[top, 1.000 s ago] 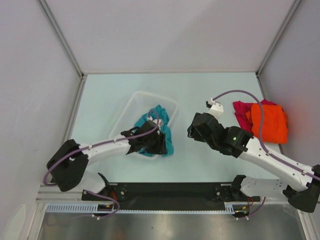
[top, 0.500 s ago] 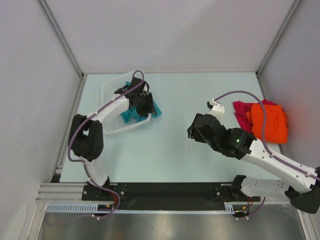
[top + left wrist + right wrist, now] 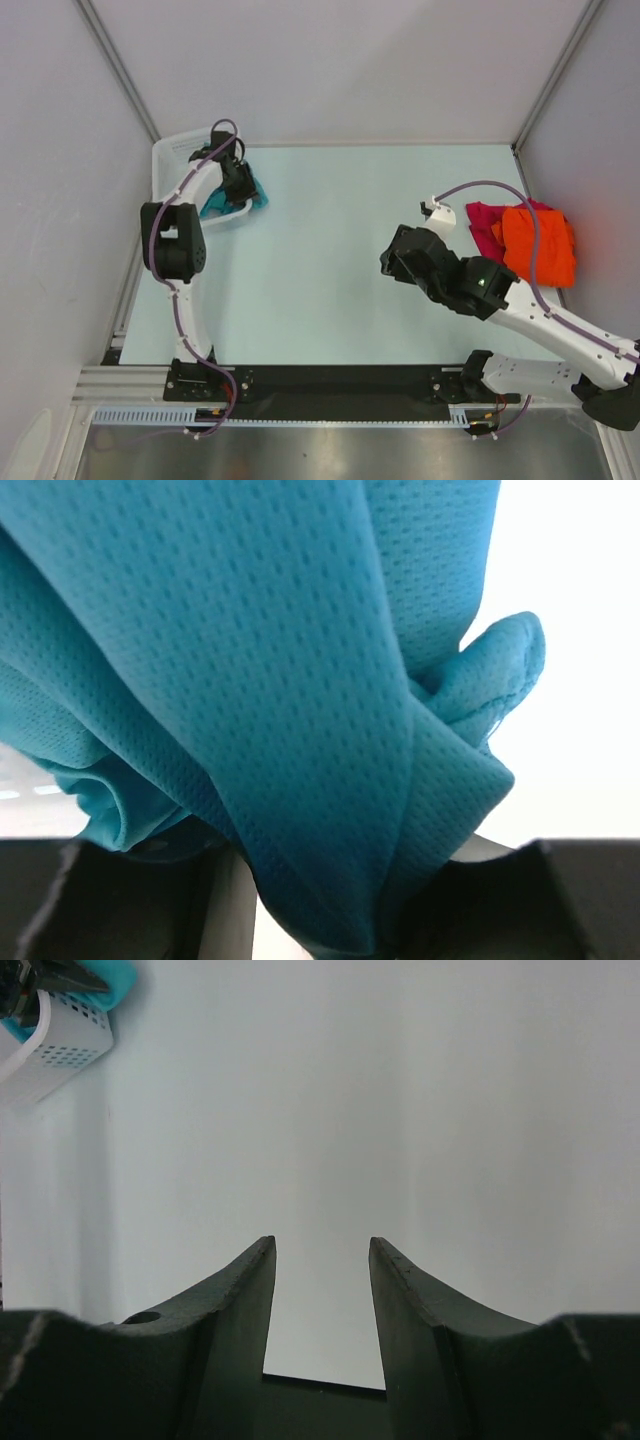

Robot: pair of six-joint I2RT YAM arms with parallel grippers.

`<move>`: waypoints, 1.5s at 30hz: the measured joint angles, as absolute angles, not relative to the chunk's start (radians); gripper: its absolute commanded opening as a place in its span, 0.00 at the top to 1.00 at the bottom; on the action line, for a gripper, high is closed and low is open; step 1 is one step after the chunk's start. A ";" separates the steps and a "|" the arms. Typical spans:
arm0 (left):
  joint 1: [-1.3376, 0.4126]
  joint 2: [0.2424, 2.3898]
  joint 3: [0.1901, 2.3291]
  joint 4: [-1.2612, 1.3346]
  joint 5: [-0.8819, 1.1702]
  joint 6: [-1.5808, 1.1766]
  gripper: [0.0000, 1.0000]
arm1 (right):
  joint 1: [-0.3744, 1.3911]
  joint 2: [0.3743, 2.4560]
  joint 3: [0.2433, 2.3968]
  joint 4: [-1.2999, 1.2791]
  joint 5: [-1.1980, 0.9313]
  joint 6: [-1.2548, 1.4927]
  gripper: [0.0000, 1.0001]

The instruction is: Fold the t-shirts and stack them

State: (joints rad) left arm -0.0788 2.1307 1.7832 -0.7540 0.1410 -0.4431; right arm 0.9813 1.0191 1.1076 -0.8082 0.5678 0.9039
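Dragging the basket with the teal t-shirt (image 3: 300,660) in it to the upper left, the left jaws grasping it should hold firm while the released right jaws wait.

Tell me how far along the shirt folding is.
Done: the orange shirt lies on the red shirt at the right edge, both looking roughly folded. In hand: the left gripper grips the teal shirt by the basket in the far left corner. Left: that teal shirt has to be folded and stacked. The right gripper is open and empty.
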 measured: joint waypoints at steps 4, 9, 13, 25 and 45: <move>-0.018 2.177 1.794 -0.749 0.125 -0.416 1.00 | 0.974 1.026 1.119 -0.814 0.569 0.888 0.51; 0.050 2.178 1.789 -0.737 0.136 -0.415 1.00 | 0.958 1.038 1.140 -0.814 0.568 0.873 0.51; 0.076 2.127 1.697 -0.681 0.162 -0.408 1.00 | 0.950 1.061 1.147 -0.811 0.567 0.859 0.51; 0.206 1.912 1.357 -0.500 0.253 -0.368 1.00 | 0.945 1.102 1.155 -0.788 0.535 0.834 0.52; 0.343 1.895 1.323 -0.535 0.376 -0.388 0.01 | 0.945 1.047 1.155 -0.788 0.530 0.837 0.53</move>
State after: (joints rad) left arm 0.3431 1.8946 1.3228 -0.5346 0.3763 -0.3878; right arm 0.9455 1.0466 1.1545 -0.7879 0.5304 0.8368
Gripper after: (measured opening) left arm 0.985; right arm 0.479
